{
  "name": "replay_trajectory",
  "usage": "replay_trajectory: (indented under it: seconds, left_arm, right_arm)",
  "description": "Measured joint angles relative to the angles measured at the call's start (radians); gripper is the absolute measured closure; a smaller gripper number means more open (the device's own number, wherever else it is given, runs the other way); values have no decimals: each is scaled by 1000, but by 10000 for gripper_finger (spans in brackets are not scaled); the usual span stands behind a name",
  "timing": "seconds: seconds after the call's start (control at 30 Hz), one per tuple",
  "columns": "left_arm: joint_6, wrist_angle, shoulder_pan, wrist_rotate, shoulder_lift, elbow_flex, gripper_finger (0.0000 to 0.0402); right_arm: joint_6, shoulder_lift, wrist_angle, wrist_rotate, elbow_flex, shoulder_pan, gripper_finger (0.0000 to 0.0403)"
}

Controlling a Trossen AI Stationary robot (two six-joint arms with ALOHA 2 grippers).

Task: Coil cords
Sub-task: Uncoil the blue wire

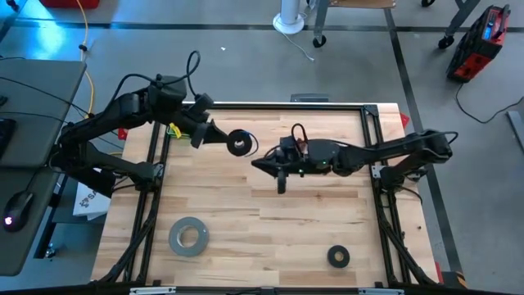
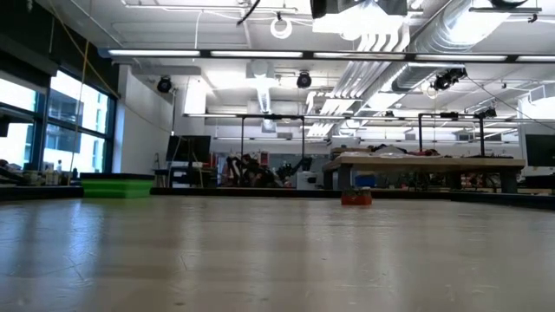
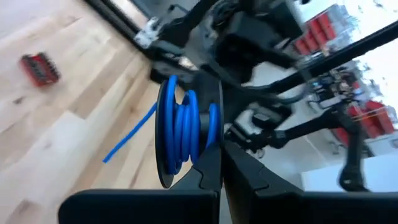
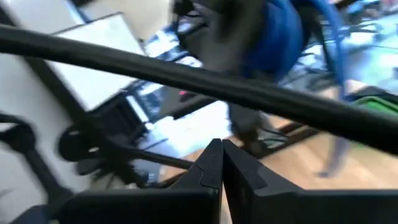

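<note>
At the near edge of the pale wooden worktop [image 1: 270, 233] lie a flat grey tape roll [image 1: 188, 236] and a small black tape ring [image 1: 338, 256], well apart from each other.

Farther back, the left pincer [image 1: 219, 136] is clenched on the rim of a black spool of thin blue cable [image 3: 185, 127]. The cable is wound in tight loops into a small coil, held up above the wood. One short straight end sticks out from the coil toward the worktop.

Just beside it, the right pincer [image 1: 260, 165] points at the coil with its two dark fingers [image 4: 219, 163] pressed together, grasping nothing.

From above, the coil looks like a small dark ring [image 1: 239, 142]. Only the left wrist view shows its bright blue loops clearly. That view also shows a small red thing [image 3: 40, 68] lying on the wood. In the right wrist view a dark bar [image 4: 186, 78] crosses in front of the blurred blue coil [image 4: 280, 34]. The low view shows a small red thing on the wood and the room behind.
</note>
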Motion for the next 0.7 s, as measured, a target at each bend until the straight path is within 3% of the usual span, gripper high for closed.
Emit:
replay_trajectory:
  seconds: [0.17,0.33,0.53,0.7]
  left_arm:
    - [-27,-6,0,9,0,0,401]
    - [-44,-32,-10,58,0,0,401]
    - [-66,-56,-48,145,14,-4,401]
    - [-103,19,-84,199,52,-4,401]
  right_arm:
    - [10,29,-21,15,29,-19,402]
    - [-3,36,-60,106,64,-18,403]
    - [-102,36,-113,117,139,-37,403]
    - [-103,39,-123,83,148,-64,403]
